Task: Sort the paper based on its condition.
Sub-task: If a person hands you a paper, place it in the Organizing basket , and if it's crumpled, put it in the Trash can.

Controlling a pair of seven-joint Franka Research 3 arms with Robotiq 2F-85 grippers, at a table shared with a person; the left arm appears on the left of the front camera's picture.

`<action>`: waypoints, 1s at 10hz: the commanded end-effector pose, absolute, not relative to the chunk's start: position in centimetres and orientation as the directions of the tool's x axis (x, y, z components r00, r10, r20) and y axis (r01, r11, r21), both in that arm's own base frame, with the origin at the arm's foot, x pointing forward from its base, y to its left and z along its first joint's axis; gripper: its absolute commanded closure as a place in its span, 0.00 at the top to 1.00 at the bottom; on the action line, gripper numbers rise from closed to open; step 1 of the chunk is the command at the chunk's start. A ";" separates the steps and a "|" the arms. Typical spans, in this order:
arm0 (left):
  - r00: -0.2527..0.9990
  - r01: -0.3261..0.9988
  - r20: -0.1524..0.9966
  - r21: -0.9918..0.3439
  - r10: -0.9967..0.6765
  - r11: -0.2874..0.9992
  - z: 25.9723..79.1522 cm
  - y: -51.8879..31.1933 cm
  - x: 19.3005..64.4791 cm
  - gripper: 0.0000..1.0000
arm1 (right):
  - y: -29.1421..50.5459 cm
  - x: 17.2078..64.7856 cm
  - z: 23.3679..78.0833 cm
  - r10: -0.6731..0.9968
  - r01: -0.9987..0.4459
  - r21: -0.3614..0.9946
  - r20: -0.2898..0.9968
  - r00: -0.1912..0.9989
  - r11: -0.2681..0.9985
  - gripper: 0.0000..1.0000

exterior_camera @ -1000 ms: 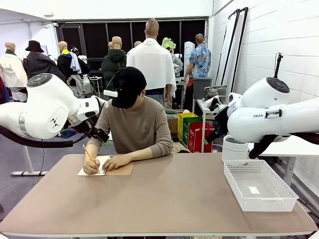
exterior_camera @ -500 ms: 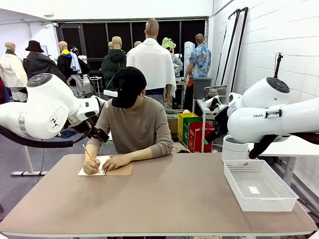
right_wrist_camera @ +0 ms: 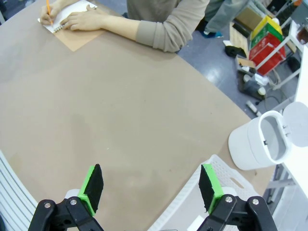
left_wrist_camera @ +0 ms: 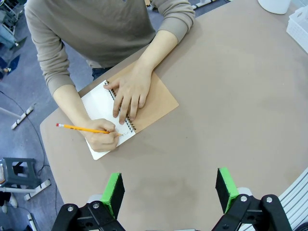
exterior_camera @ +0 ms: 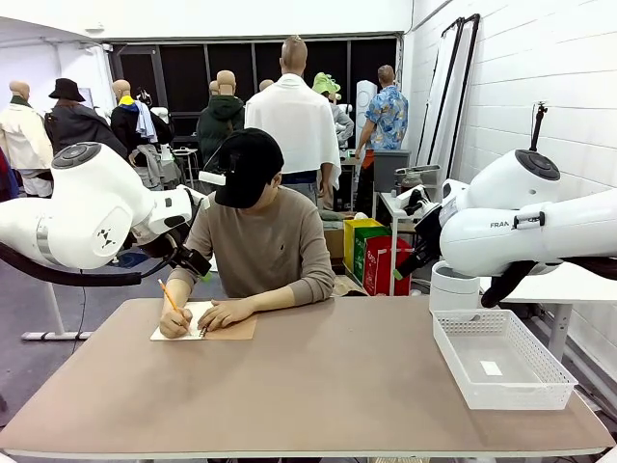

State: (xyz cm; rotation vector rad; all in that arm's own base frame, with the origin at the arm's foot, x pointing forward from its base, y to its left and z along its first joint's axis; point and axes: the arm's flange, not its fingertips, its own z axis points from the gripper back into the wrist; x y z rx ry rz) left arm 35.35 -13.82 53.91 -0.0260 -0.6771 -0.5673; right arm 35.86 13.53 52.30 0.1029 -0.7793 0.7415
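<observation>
L gripper (left_wrist_camera: 169, 185): jaws wide apart, nothing btwn green pads; hangs over bare table.
R gripper (right_wrist_camera: 150, 185): jaws wide apart too, empty; over table, basket corner at 5 o'clock in its wrist view.
table (exterior_camera: 318, 386): tan top, rounded ends.
basket (exterior_camera: 511, 397): white mesh, on robot's R side of table, 4 o'clock in front view; small white slip on its floor, can't tell what it is.
bin (right_wrist_camera: 260, 144): white, lid up, just past basket; 2 o'clock from R gripper in its wrist view.
notebook (left_wrist_camera: 159, 98): brown cover, spiral-bound, far L part of table, 9 o'clock in front view.
paper (left_wrist_camera: 100, 102): white sheet lying open beside the cover, edge at the spiral; can't tell if loose. 11 o'clock from L gripper in L wrist view, well apart; 11 o'clock from R gripper, farther off. No pad touches it.
pencil hand (left_wrist_camera: 102, 139): rests on paper, yellow pencil tip down on the sheet.
flat hand (left_wrist_camera: 127, 91): palm down across spiral & cover.
person (exterior_camera: 260, 246): seated at far side, 11 o'clock in front view, tan sweater, dark cap, bent over notebook.
</observation>
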 end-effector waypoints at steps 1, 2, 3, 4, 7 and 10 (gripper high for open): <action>0.634 0.505 0.599 0.158 -0.489 0.848 53.9 -13.8 35.4 1.00 | 13.5 35.9 52.3 0.569 -0.642 -0.178 0.671 0.476 0.746 1.00; 0.634 0.505 0.599 0.158 -0.489 0.848 53.9 -13.8 35.4 1.00 | 13.5 35.9 52.3 0.569 -0.642 -0.178 0.671 0.476 0.746 1.00; 0.634 0.505 0.599 0.158 -0.489 0.848 53.9 -13.8 35.4 1.00 | 13.5 35.9 52.3 0.569 -0.642 -0.178 0.671 0.476 0.746 1.00; 0.634 0.505 0.599 0.158 -0.489 0.848 53.9 -13.8 35.4 1.00 | 13.5 35.9 52.3 0.569 -0.642 -0.178 0.671 0.476 0.746 1.00; 0.634 0.505 0.599 0.158 -0.489 0.848 53.9 -13.8 35.4 1.00 | 13.5 35.9 52.3 0.569 -0.642 -0.178 0.671 0.476 0.746 1.00; 0.634 0.505 0.599 0.158 -0.489 0.848 53.9 -13.8 35.4 1.00 | 13.5 35.9 52.3 0.569 -0.642 -0.178 0.671 0.476 0.746 1.00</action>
